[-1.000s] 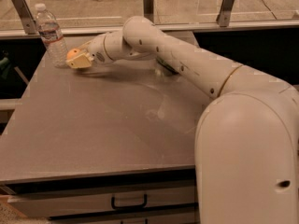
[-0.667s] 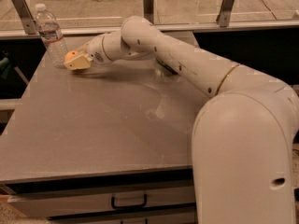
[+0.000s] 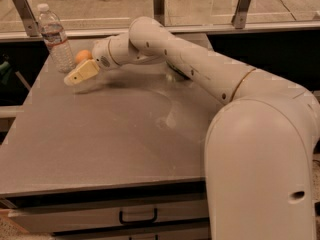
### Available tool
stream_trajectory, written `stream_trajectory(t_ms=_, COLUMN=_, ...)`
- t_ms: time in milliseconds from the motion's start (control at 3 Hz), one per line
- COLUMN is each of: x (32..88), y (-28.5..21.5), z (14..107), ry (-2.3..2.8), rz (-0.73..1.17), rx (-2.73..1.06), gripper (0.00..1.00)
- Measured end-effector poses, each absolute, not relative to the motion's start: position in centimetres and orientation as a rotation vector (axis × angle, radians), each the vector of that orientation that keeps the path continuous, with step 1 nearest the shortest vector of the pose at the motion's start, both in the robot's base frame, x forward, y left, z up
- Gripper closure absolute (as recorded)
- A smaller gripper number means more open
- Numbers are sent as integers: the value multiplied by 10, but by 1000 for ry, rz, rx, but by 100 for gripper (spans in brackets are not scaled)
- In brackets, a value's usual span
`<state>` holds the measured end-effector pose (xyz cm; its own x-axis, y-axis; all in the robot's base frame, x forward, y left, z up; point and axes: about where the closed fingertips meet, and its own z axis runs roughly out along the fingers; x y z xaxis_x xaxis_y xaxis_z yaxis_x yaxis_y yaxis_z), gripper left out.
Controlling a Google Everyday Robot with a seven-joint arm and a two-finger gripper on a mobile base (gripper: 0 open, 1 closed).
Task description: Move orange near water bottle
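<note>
The small round orange fruit sits on the grey tabletop near its far left corner, just beside the tall clear plastic water bottle with a white cap. The tan claw hangs just in front of the orange, toward the left edge. It is released. The placement looks done, and only drawing the white arm clear seems left.

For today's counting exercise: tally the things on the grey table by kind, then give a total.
water bottle: 1
orange: 1
Total: 2
The gripper is just in front of the orange, beside the water bottle. A dark shape under the arm is too hidden to count.
</note>
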<state>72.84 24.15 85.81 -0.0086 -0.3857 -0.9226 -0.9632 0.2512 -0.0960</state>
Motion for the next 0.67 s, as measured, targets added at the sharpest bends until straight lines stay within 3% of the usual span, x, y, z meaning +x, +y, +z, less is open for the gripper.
stream_trajectory(t_ms=667, x=689, y=193, z=913, ry=1474, rz=689, rx=-1370, gripper=0)
